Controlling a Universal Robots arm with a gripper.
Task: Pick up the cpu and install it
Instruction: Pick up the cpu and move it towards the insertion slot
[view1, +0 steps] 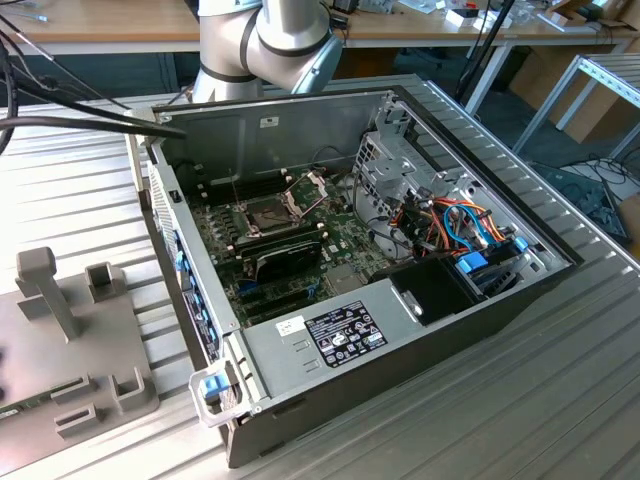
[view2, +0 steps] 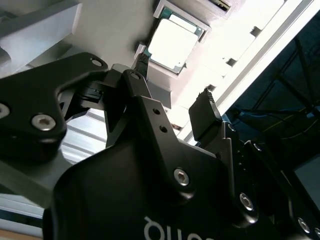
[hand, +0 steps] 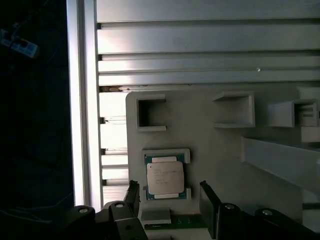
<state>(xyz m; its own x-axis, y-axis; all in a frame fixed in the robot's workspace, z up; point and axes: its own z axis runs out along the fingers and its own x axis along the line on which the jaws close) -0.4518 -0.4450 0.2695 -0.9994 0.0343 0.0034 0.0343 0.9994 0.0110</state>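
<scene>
Exterior view, case, first wrist view, cpu

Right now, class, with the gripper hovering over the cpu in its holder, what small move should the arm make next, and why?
Probably a short, straight descent. In the first wrist view the gripper is open, its jaws apart on either side of the cpu, which lies flat in the grey holder, not yet gripped.

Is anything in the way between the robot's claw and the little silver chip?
Nothing visible. The gripper hangs open over the cpu, which lies bare in its pocket on the grey holder.
</scene>
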